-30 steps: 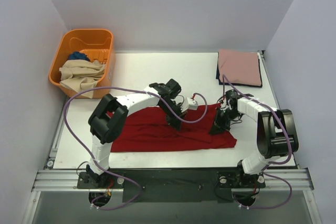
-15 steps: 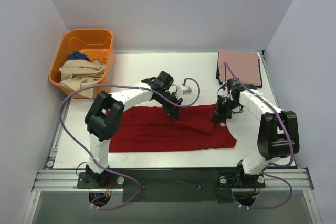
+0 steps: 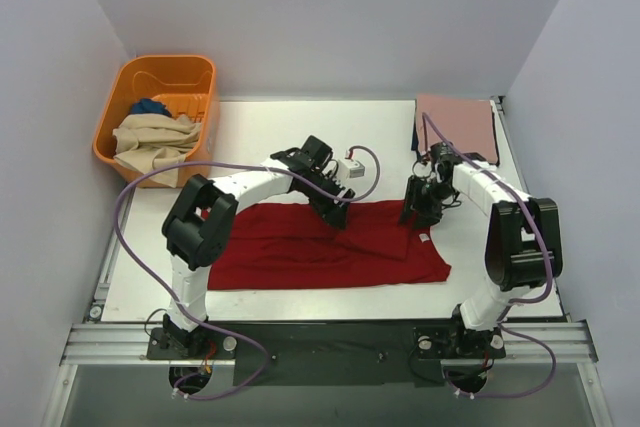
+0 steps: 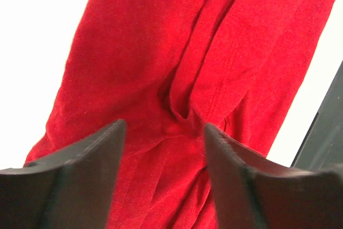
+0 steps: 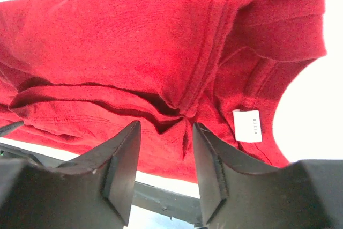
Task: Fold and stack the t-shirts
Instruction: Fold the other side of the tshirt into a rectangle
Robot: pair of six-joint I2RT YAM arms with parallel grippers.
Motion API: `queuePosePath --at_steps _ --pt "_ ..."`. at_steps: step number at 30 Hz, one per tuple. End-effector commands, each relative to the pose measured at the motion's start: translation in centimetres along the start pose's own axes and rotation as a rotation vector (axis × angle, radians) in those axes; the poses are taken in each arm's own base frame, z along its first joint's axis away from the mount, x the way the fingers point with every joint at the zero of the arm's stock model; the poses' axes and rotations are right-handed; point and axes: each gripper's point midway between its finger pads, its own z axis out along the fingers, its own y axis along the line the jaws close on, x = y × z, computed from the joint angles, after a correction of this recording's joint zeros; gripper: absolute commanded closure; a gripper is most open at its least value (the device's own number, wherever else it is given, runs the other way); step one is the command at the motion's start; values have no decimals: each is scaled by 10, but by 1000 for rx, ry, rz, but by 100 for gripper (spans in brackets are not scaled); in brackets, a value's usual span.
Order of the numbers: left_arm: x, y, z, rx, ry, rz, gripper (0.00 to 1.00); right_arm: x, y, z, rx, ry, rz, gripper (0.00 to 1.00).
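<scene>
Now the left gripper [image 3: 338, 215] and right gripper [image 3: 413, 213] have opened, releasing the red shirt [image 3: 290, 252], so this fold looks laid.

A dark red soft cloth t-shirt [image 4: 161, 41] fills most of the view, running as a broad band from the top right down to the bottom left. The left gripper [image 4: 163, 130] hangs over the shirt's lower part, its two dark, blunt fingers [image 4: 91, 154] standing apart with nothing clamped between them. In the gap between them the shirt is gathered into a small raised pucker, with long creases running up from it. Smooth white table surface [image 4: 37, 36] shows at the shirt's left and right edges. A dark strip [image 4: 324, 138] crosses the table just right of the shirt.
</scene>
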Motion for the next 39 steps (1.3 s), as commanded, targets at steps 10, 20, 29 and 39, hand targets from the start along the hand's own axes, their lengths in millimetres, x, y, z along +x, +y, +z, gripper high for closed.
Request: queuePosePath --at_steps 10,20,29,39 --pt "-45 -53 -34 127 -97 141 74 9 20 -45 -39 -90 -2 100" --pt "-2 -17 20 23 -39 32 86 40 1 24 -82 49 176 100" --pt "9 16 17 -76 20 54 87 34 -25 29 -16 42 180 100" --pt "-43 -30 -85 63 -52 148 66 37 -39 -44 198 -104 137 100"
